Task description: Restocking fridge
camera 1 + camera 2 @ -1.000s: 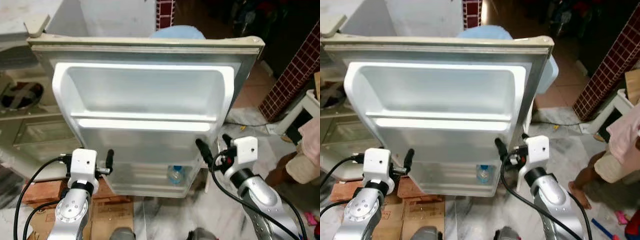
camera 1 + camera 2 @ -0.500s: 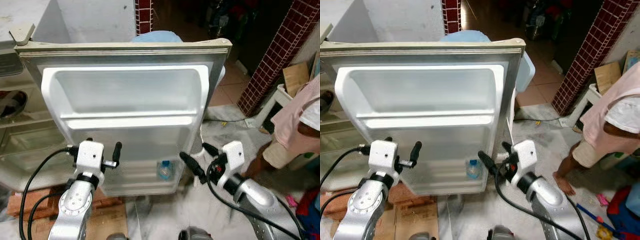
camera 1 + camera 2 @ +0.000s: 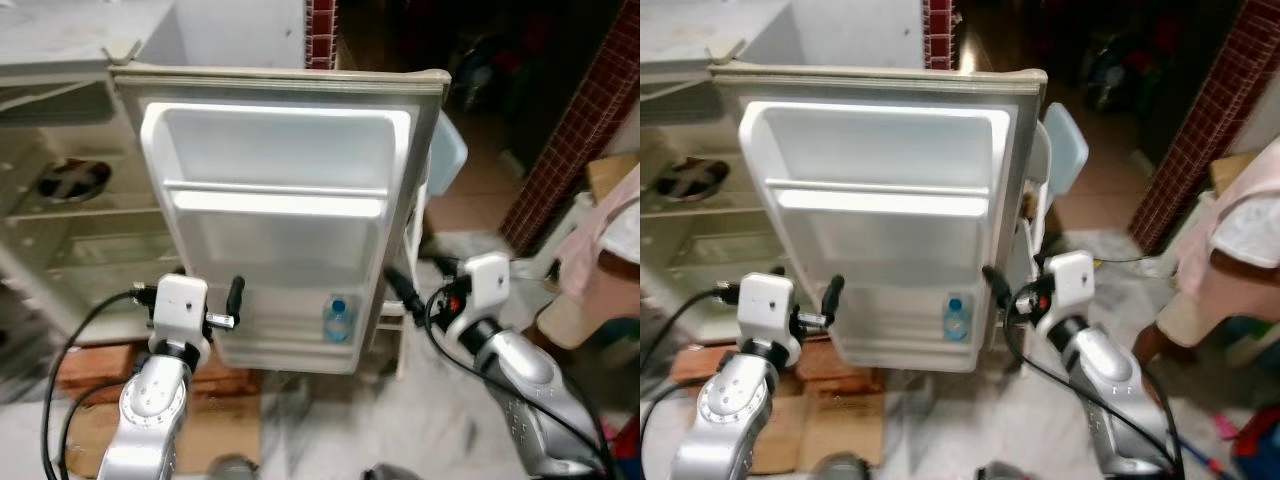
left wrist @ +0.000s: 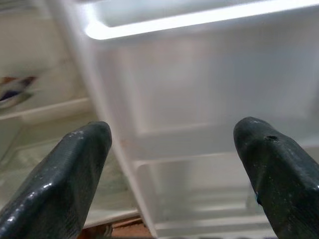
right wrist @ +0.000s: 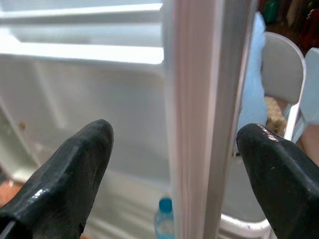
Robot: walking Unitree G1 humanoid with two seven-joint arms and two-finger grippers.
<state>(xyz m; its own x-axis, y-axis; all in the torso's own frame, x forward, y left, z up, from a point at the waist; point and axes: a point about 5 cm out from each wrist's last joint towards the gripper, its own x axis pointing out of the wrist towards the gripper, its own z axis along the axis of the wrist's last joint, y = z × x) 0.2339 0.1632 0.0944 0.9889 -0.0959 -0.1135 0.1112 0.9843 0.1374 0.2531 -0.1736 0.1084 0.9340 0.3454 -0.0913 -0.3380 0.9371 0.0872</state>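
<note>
The fridge door (image 3: 280, 210) stands open, its white inner shelves facing me. A small water bottle (image 3: 337, 320) with a blue cap stands in the bottom door shelf. My left gripper (image 3: 208, 285) is open and empty, held before the door's lower left part; the left wrist view has its fingers (image 4: 75, 169) spread wide toward the door shelves. My right gripper (image 3: 418, 278) is open at the door's free edge, low down. In the right wrist view that door edge (image 5: 199, 124) lines up between the fingers, with the bottle (image 5: 162, 221) below.
The fridge's inner shelves (image 3: 60, 230) lie to the left, with a bowl (image 3: 75, 178) on one. A white chair with blue cloth (image 3: 445, 160) stands behind the door. A person in pink (image 3: 610, 250) is at the right. Red bricks (image 3: 90, 365) and cardboard (image 3: 90, 440) lie on the floor.
The door has swung and now looks smaller. My right gripper is now a little farther from the door's free edge. Both grippers stay open.
</note>
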